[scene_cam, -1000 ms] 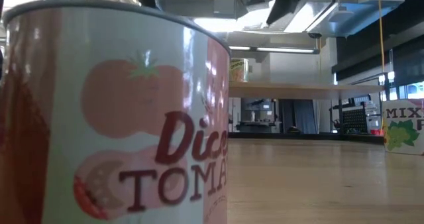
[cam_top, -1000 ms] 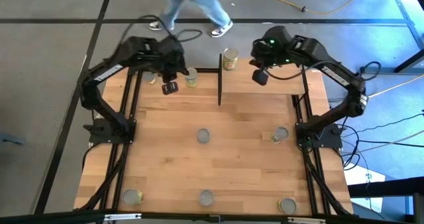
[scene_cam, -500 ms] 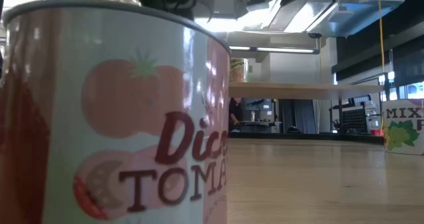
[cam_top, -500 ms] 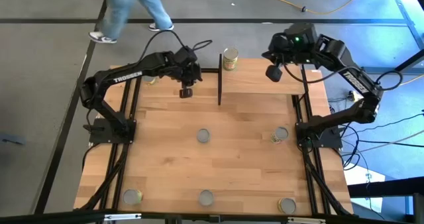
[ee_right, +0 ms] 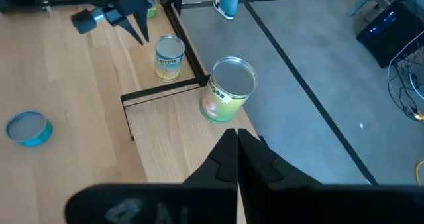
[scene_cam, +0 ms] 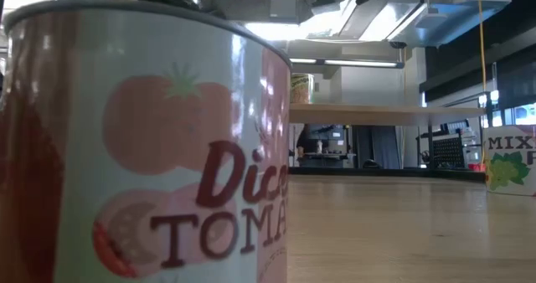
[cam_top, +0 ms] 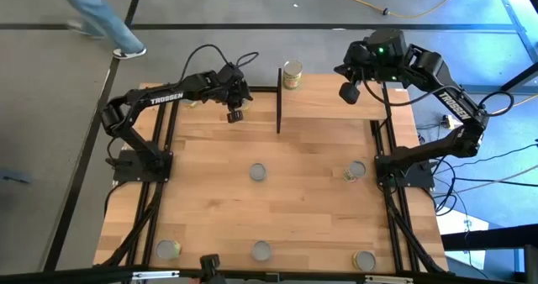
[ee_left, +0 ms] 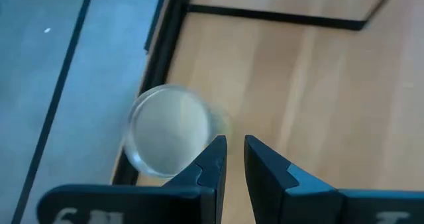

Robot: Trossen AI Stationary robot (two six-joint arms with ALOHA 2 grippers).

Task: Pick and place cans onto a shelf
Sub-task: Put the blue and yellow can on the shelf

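Fingers (ee_left: 213,159) slightly parted beside can (ee_left: 169,128); shelf (cam_top: 336,109) holds one.

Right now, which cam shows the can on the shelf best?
Right wrist view: the can on the shelf shows top and green label, standing at the shelf corner. High view shows it small. Low view gives only a distant sliver. Left wrist view misses it.

You have one can (cam_top: 292,74) standing on the shelf (cam_top: 336,107) at its far left corner, another can (ee_right: 169,57) on the table (cam_top: 294,200) just left of the shelf's upright. Two cans (cam_top: 257,173) sit mid-table, three (cam_top: 261,250) along the near edge.
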